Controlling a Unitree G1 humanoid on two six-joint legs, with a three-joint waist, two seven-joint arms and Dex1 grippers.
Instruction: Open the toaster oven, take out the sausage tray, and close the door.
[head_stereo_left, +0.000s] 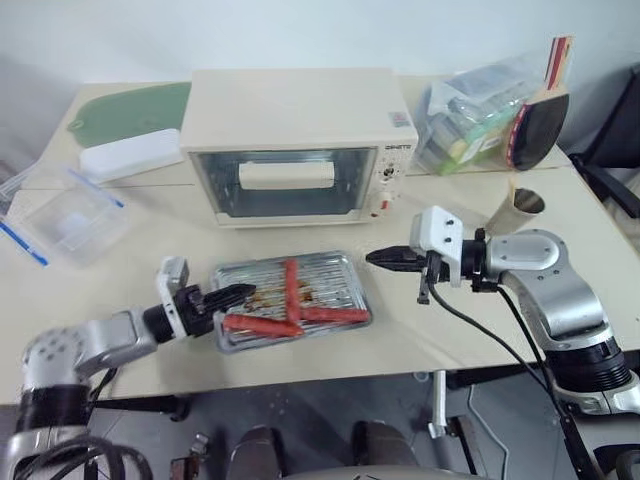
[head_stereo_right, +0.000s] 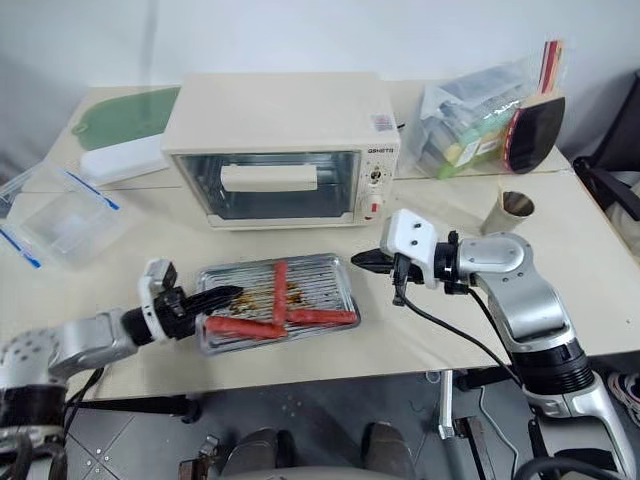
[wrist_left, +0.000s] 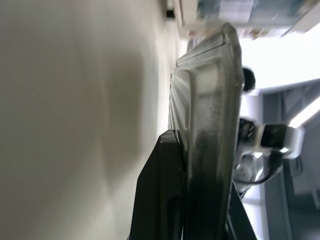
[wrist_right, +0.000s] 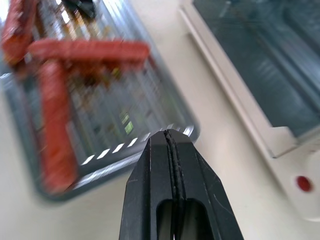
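The cream-white oven (head_stereo_left: 300, 120) stands toward the table's (head_stereo_left: 480, 320) back edge, its glass door (head_stereo_left: 285, 183) shut, bar handle across the upper glass, red-tipped knobs at the right. The shiny ridged tray (head_stereo_left: 335, 275) lies flat before it near the front edge, holding three red sausages, one crossing the others.

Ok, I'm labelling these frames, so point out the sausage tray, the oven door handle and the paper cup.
sausage tray (head_stereo_left: 340, 275): left eye view, bare ridged base.
door handle (head_stereo_left: 286, 175): left eye view, middle of the bar.
paper cup (head_stereo_left: 512, 215): left eye view, its side wall.
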